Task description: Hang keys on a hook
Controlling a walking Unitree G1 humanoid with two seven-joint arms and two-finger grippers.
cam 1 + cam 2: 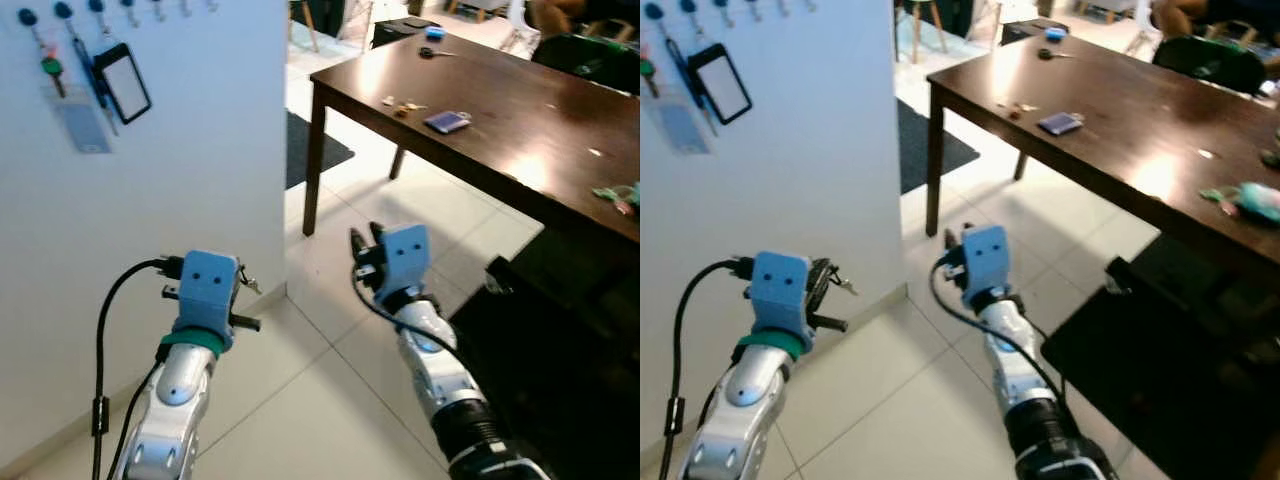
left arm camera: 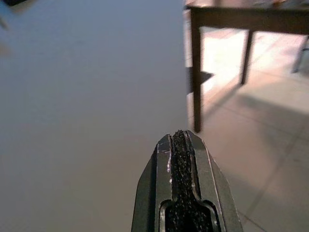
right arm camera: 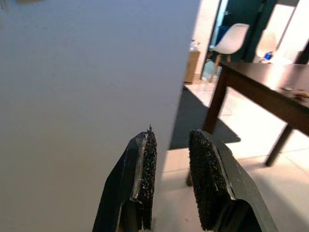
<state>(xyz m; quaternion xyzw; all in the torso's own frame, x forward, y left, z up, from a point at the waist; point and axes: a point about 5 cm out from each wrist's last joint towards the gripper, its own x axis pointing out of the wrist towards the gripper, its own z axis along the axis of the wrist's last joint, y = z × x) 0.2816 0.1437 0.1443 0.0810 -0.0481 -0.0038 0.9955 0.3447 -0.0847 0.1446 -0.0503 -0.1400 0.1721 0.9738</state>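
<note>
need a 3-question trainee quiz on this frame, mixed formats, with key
1. True or false: the right claw is shut.
2. The row of hooks is on: A) the white wall B) a chair back C) a door.
3. Fill in: the small blue object lies on the dark ____.
Key: 1 false, it is open; 2 A; 3 table.

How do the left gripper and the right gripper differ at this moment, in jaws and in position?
The left gripper has its jaws pressed together, while the right gripper has its jaws apart with a clear gap. The left gripper is close beside the white wall; the right gripper is over the pale tiled floor, nearer the dark brown wooden table. Both have blue housings and are raised forward.
</note>
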